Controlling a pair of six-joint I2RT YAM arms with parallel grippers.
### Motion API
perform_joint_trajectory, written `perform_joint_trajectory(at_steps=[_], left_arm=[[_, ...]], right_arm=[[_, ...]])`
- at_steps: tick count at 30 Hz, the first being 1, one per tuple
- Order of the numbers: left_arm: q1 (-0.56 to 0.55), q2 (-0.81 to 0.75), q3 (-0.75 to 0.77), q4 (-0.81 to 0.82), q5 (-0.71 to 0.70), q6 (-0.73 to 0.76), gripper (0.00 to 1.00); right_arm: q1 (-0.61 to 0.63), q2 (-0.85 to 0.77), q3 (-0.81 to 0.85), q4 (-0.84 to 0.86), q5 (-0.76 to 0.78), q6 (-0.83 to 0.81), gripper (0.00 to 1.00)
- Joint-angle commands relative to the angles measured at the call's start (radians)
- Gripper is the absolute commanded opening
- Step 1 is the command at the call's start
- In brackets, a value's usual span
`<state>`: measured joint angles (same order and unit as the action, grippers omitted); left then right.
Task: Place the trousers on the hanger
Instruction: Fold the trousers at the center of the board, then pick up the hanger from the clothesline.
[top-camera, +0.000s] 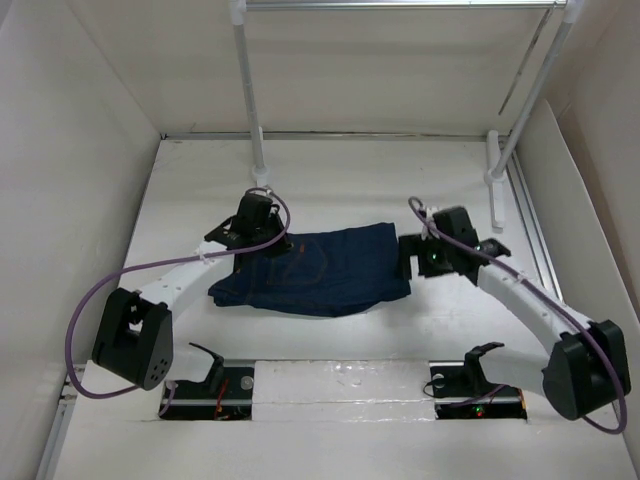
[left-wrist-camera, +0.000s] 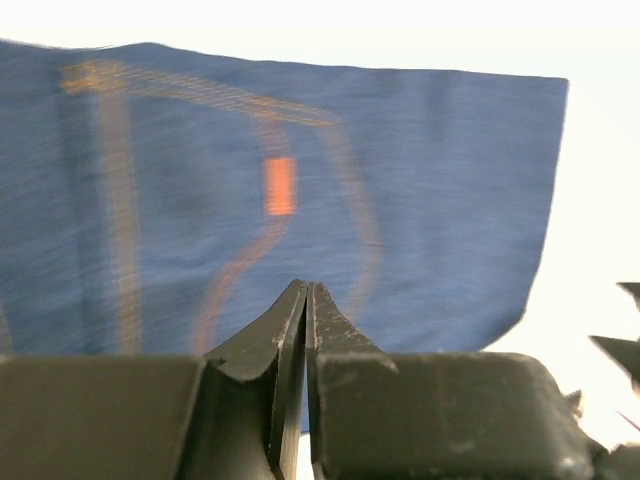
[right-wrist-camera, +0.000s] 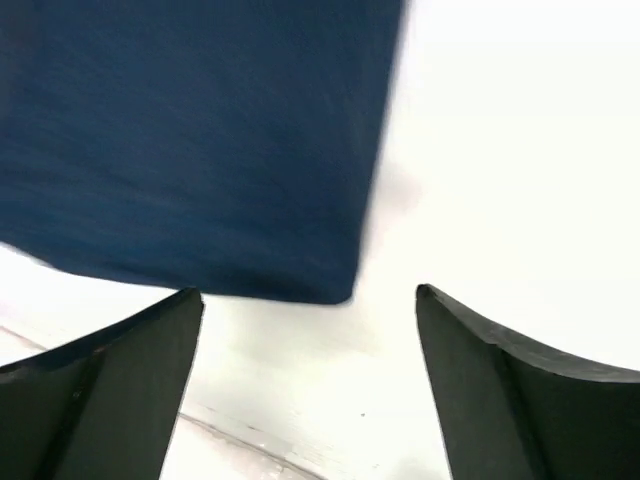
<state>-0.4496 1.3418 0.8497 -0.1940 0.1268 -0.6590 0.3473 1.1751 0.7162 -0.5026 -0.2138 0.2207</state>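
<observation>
Since the trousers (top-camera: 330, 270) lie folded, long side left to right, your right gripper (top-camera: 407, 262) stands wide open just off their right edge; your left gripper (left-wrist-camera: 307, 288) is closed at their left end.

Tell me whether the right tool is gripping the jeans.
No: the right tool stands wide open, with the jeans lying just beyond its fingertips.

We find the trousers (top-camera: 330, 270) lying on the middle of the surface (top-camera: 350, 180). The left end effector (left-wrist-camera: 307, 292) sits over their left edge, and the right end effector (right-wrist-camera: 310, 292) is just off their right edge. Behind them stand a left pole (top-camera: 248, 90) and a right pole (top-camera: 535, 85).
</observation>
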Motion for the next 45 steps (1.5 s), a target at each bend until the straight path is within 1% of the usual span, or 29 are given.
perform_joint_trajectory(at_steps=[1, 2, 3, 4, 5, 6, 7, 8, 9, 10, 11, 12, 13, 14, 15, 16, 17, 19, 20, 21, 22, 25, 29, 33, 34, 38, 40, 43, 45], left_arm=[[0.002, -0.016, 0.026, 0.137, 0.182, 0.01, 0.0], [0.002, -0.033, -0.003, 0.247, 0.215, 0.012, 0.0], [0.002, -0.064, -0.004, 0.286, 0.229, 0.004, 0.0], [0.002, -0.064, -0.005, 0.286, 0.217, 0.01, 0.0], [-0.023, -0.063, 0.04, 0.243, 0.192, 0.027, 0.0], [-0.035, -0.055, 0.064, 0.213, 0.166, 0.05, 0.0], [-0.046, -0.052, 0.087, 0.196, 0.13, 0.099, 0.0], [-0.057, -0.05, 0.118, 0.155, 0.122, 0.117, 0.0], [-0.066, -0.062, 0.124, 0.15, 0.117, 0.136, 0.0], [-0.078, -0.072, 0.127, 0.149, 0.116, 0.148, 0.0], [-0.078, -0.079, 0.133, 0.146, 0.119, 0.169, 0.0], [-0.078, -0.09, 0.137, 0.14, 0.129, 0.18, 0.0], [-0.078, -0.095, 0.137, 0.14, 0.135, 0.18, 0.0], [-0.078, -0.098, 0.137, 0.136, 0.14, 0.194, 0.03], [-0.078, -0.101, 0.135, 0.134, 0.151, 0.199, 0.1], [-0.078, -0.102, 0.135, 0.128, 0.155, 0.203, 0.18], [-0.078, -0.104, 0.134, 0.116, 0.161, 0.211, 0.31], [-0.078, -0.105, 0.132, 0.108, 0.175, 0.219, 0.41], [-0.078, -0.11, 0.124, 0.1, 0.174, 0.22, 0.44], [-0.078, -0.122, 0.121, 0.096, 0.168, 0.217, 0.44], [-0.078, -0.128, 0.117, 0.094, 0.156, 0.216, 0.44], [-0.078, -0.141, 0.1, 0.084, 0.142, 0.216, 0.46], [-0.078, -0.139, 0.074, 0.084, 0.148, 0.208, 0.46], [-0.078, -0.15, 0.049, 0.091, 0.148, 0.193, 0.47], [-0.078, -0.153, 0.045, 0.087, 0.136, 0.191, 0.48], [-0.078, -0.159, 0.035, 0.079, 0.131, 0.187, 0.48], [-0.078, -0.164, 0.035, 0.076, 0.125, 0.185, 0.49], [-0.078, -0.168, 0.035, 0.068, 0.111, 0.187, 0.58], [-0.078, -0.165, 0.04, 0.062, 0.105, 0.188, 0.6]], right_arm=[[0.021, -0.077, 0.326, -0.16, 0.148, -0.108, 0.9], [0.021, -0.075, 0.397, -0.175, 0.143, -0.128, 0.82], [-0.019, -0.066, 0.536, -0.171, 0.076, -0.154, 0.61], [-0.019, -0.066, 0.608, -0.171, 0.076, -0.161, 0.4], [-0.036, -0.043, 0.679, -0.151, 0.044, -0.161, 0.19], [-0.074, -0.026, 0.753, -0.137, -0.004, -0.158, 0.08], [-0.094, -0.009, 0.893, -0.126, -0.018, -0.158, 0.0], [-0.12, 0.032, 0.958, -0.104, -0.035, -0.155, 0.0], [-0.183, 0.055, 1.024, -0.087, -0.067, -0.147, 0.0], [-0.22, 0.079, 1.14, -0.077, -0.091, -0.114, 0.0], [-0.261, 0.107, 1.196, -0.056, -0.126, -0.092, 0.0], [-0.343, 0.16, 1.282, -0.033, -0.203, -0.04, 0.05], [-0.382, 0.181, 1.283, -0.033, -0.203, -0.011, 0.11], [-0.422, 0.201, 1.34, -0.007, -0.217, 0.02, 0.24], [-0.456, 0.231, 1.358, 0.021, -0.255, 0.046, 0.4], [-0.515, 0.247, 1.368, 0.038, -0.265, 0.09, 0.61], [-0.545, 0.264, 1.391, 0.053, -0.268, 0.115, 0.69], [-0.588, 0.313, 1.41, 0.07, -0.286, 0.147, 0.78], [-0.62, 0.325, 1.414, 0.091, -0.288, 0.166, 0.79], [-0.636, 0.339, 1.428, 0.099, -0.303, 0.18, 0.8], [-0.648, 0.372, 1.442, 0.107, -0.314, 0.196, 0.84], [-0.683, 0.443, 1.485, 0.149, -0.392, 0.271, 0.87], [-0.705, 0.497, 1.5, 0.215, -0.403, 0.345, 0.88], [-0.705, 0.518, 1.415, 0.338, -0.43, 0.459, 0.89], [-0.705, 0.529, 1.372, 0.399, -0.441, 0.511, 0.89], [-0.705, 0.537, 1.368, 0.38, -0.417, 0.51, 0.87], [-0.705, 0.517, 1.32, 0.38, -0.375, 0.508, 0.87], [-0.705, 0.483, 1.251, 0.4, -0.342, 0.508, 0.86], [-0.705, 0.477, 1.224, 0.424, -0.332, 0.511, 0.85]])
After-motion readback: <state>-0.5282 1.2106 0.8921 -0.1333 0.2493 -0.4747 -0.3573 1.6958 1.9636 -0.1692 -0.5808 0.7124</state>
